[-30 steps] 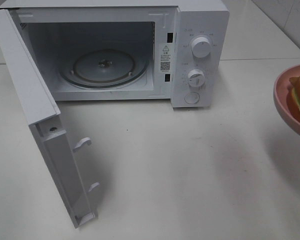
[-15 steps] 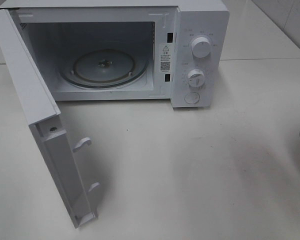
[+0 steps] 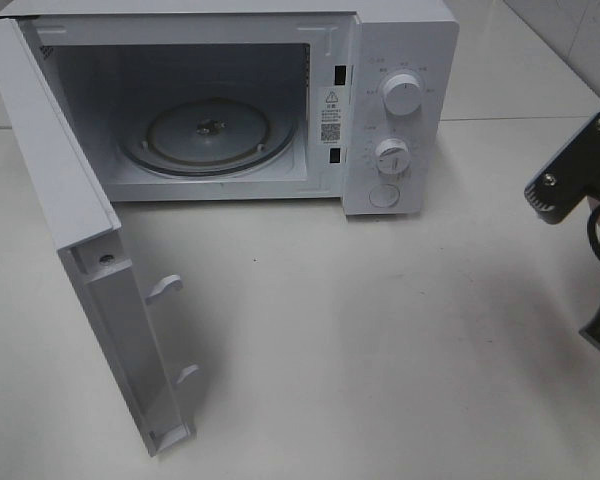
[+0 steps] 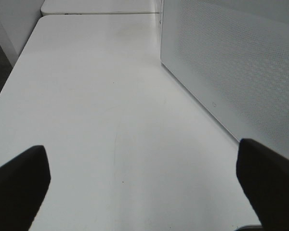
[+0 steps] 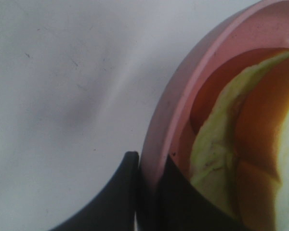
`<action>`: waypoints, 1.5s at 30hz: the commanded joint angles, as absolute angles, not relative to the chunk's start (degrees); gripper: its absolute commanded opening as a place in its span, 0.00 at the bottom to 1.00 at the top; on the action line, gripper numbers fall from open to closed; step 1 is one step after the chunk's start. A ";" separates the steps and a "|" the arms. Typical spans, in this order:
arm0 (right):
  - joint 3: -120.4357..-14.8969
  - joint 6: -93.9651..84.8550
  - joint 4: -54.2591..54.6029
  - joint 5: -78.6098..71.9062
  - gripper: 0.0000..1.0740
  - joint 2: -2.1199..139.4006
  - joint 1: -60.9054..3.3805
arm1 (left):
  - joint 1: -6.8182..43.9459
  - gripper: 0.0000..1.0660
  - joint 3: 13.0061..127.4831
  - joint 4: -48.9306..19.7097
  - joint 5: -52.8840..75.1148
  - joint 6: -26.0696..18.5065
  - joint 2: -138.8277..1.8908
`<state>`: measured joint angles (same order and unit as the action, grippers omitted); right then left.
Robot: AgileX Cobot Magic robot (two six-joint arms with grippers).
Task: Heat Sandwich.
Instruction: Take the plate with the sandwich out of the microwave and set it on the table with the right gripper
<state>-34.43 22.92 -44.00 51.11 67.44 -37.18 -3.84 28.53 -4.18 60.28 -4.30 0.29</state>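
Note:
In the right wrist view the sandwich, with pale green filling and an orange-brown crust, lies on a round pink plate. My right gripper is shut on the plate's rim, one finger outside and one inside. In the exterior high view only the right arm shows, at the right edge, and the sandwich is out of frame there. The white microwave stands at the back with its door swung open to the left and its glass turntable bare. My left gripper is open over the white table, holding nothing.
The open door juts toward the front left of the table. Its perforated white outer face stands close beside the left gripper. Two knobs sit on the microwave's right panel. White table stretches in front of the microwave.
The pink plate with the sandwich has slid out past the right edge of the exterior high view. The black right arm has come into view there. The microwave is unchanged.

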 commanded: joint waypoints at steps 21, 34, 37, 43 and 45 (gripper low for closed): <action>-44.12 42.06 -46.07 57.98 0.01 80.27 -36.61 | -3.78 0.95 28.30 -4.58 59.47 -4.13 1.72; -44.18 47.44 -49.33 56.15 0.01 87.32 -36.61 | -3.78 0.95 28.30 -4.58 59.47 -4.13 1.72; -44.18 48.47 -50.53 55.92 0.01 89.09 -36.61 | -3.78 0.95 28.30 -4.58 59.47 -4.13 1.72; -44.18 49.90 -50.99 53.29 0.01 91.56 -34.66 | -3.78 0.95 28.30 -4.58 59.47 -4.13 1.72; -44.18 49.90 -50.99 52.65 0.01 91.96 -34.09 | -3.78 0.95 28.30 -4.58 59.47 -4.13 1.72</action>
